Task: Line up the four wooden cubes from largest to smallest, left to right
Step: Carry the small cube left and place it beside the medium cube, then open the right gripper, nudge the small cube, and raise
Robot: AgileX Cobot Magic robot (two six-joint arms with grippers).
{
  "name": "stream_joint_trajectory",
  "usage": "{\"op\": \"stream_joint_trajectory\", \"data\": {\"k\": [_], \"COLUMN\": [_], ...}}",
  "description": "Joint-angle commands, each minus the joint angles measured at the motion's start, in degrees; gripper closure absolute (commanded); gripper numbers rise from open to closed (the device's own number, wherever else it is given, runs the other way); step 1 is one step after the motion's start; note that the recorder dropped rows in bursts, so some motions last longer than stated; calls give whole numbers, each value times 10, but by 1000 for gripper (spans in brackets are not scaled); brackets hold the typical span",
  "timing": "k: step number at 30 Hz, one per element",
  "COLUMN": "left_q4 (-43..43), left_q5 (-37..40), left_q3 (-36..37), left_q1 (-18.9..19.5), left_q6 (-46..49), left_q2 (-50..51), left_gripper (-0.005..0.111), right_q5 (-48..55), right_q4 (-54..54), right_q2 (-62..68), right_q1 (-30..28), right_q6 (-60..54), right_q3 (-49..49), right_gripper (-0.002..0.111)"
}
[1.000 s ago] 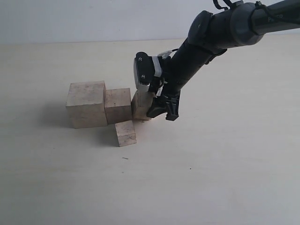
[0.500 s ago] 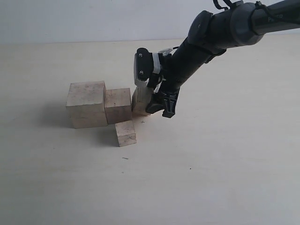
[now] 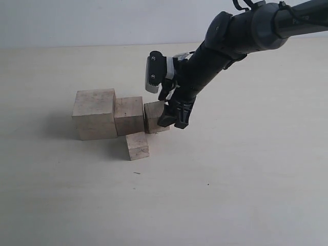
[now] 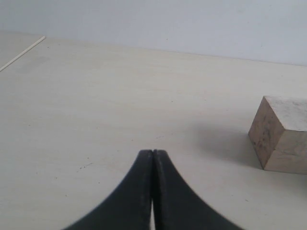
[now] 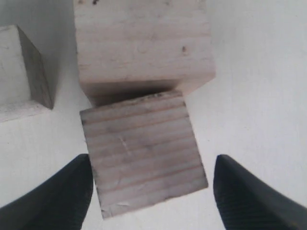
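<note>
Three of the four wooden cubes stand in a row: the largest cube (image 3: 94, 114) on the left, the second cube (image 3: 128, 115) beside it, then the third cube (image 3: 154, 117). The smallest cube (image 3: 137, 145) lies in front of the row. My right gripper (image 3: 174, 121) hangs open over the third cube (image 5: 144, 153), one finger on each side and a gap on one side. The second cube (image 5: 141, 43) touches it. My left gripper (image 4: 152, 153) is shut on nothing, with the largest cube (image 4: 283, 134) off to one side; this arm is out of the exterior view.
The pale table (image 3: 246, 179) runs wide and bare to the right and front of the cubes. A white wall (image 3: 102, 20) closes the back. The dark right arm (image 3: 241, 36) reaches in from the upper right.
The right gripper opened a little wider, and the third cube turned slightly beside the second cube. The other cubes and the left gripper stayed put.
</note>
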Motion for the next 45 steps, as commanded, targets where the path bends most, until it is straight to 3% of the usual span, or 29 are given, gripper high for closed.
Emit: {"op": "stream_joint_trajectory", "data": {"k": [1,13,23,32,39,45], "left_q4": [0,0,0,0,0,0], "left_q5": [-7,-7,-7,-7,-7,-7], "left_q3": [0,0,0,0,0,0], "left_q1": [-4,-4,-4,-4,-4,-4], "left_q6": [-1,-1,-1,-1,-1,-1], "left_q2": [-3,-3,-3,-3,-3,-3], "left_gripper": [107,107,107,107,107,107], "right_q5": [2,-2,9,45,44,26], "right_q4": [7,-36,-161,-153,-266,-236], "right_q2": [-7,-39,-48,-63,-62,-30], "right_q1": [1,1,1,1,1,1], "right_q6": [33,165,385,406,513,543], "right_q3": [-3,-3,-3,-3,-1,-1], "right_gripper": [40,40,40,41,41,41]}}
